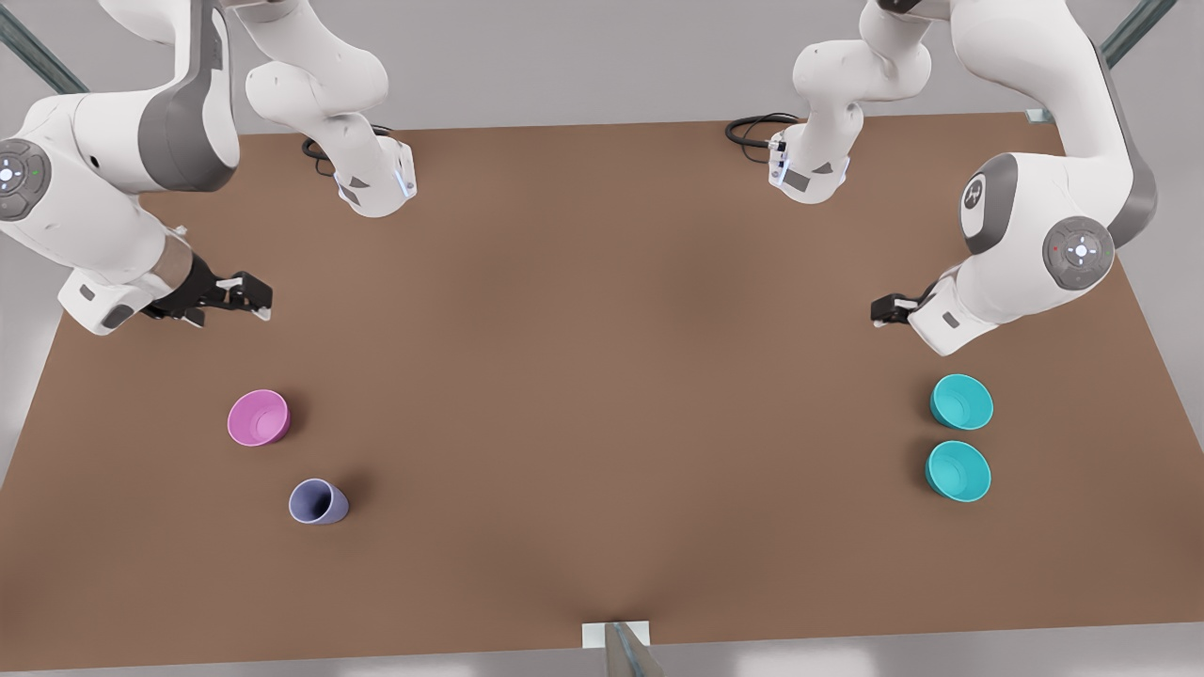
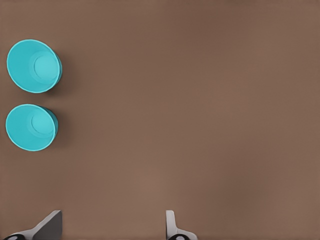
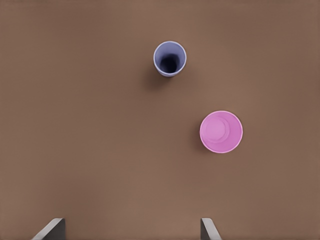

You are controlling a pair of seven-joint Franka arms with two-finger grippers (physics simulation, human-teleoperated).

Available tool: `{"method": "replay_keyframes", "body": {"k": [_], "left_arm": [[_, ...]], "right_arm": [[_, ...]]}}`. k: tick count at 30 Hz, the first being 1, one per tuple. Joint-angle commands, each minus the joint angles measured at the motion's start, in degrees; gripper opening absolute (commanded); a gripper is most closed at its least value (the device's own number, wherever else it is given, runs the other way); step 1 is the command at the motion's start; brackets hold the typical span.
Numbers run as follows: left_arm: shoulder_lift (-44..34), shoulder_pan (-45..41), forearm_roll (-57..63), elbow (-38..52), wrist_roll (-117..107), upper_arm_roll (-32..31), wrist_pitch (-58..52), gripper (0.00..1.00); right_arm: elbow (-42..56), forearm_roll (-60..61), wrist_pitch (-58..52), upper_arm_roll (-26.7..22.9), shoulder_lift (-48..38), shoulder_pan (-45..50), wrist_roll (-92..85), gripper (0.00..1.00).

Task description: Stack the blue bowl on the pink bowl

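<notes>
Both end effectors hang spread above the broad brown tabletop (image 1: 602,376): our left end effector (image 1: 889,308) near two round plain teal bowls, the blue bowl (image 1: 961,401) just beside its twin (image 1: 958,470); our right end effector (image 1: 246,293) near the round pink bowl (image 1: 258,417) and narrower lavender cup (image 1: 318,501).

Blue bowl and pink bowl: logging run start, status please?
Left gripper open above teal bowls, right gripper open above pink bowl. Nothing held. Lavender cup beside pink bowl, not blocking.
</notes>
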Motion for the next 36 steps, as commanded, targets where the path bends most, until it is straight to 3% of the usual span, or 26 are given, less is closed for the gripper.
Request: {"method": "replay_keyframes", "body": {"k": [1, 4, 7, 10, 13, 21, 25, 36], "left_arm": [[-0.21, -0.12, 0.03, 0.01, 0.3, -0.09, 0.16, 1.0], [-0.39, -0.04, -0.06, 0.01, 0.21, -0.09, -0.45, 1.0], [-0.39, -0.04, -0.06, 0.01, 0.21, -0.09, -0.45, 1.0], [-0.39, -0.04, -0.06, -0.08, 0.21, -0.09, -0.45, 1.0], [-0.3, -0.04, -0.06, -0.08, 0.21, -0.09, -0.45, 1.0], [-0.21, -0.04, -0.06, -0.08, 0.3, -0.09, -0.28, 1.0], [-0.3, -0.04, -0.06, -0.08, 0.3, -0.09, -0.28, 1.0], [-0.04, -0.3, -0.06, -0.69, 0.21, -0.09, 0.78, 1.0]], "right_arm": [[0.05, 0.03, 0.51, -0.09, -0.05, 1.75, -0.44, 1.0], [4.0, 0.03, -5.28, -0.09, 3.11, -0.18, -2.89, 1.0], [9.19, 2.49, -4.85, 0.0, 16.47, -13.71, -8.79, 1.0], [9.28, 2.14, 3.59, 0.09, 24.73, -20.84, -8.79, 1.0], [8.49, 3.63, 8.95, 0.35, 28.95, -22.16, -8.79, 1.0], [-10.49, 7.41, 33.99, 0.53, 25.62, -22.33, -12.48, 1.0], [-18.22, 7.77, 41.11, 0.44, 24.21, -24.0, -13.97, 1.0], [-19.29, 11.72, 43.76, 0.44, 29.75, -23.91, -14.33, 1.0]]}}
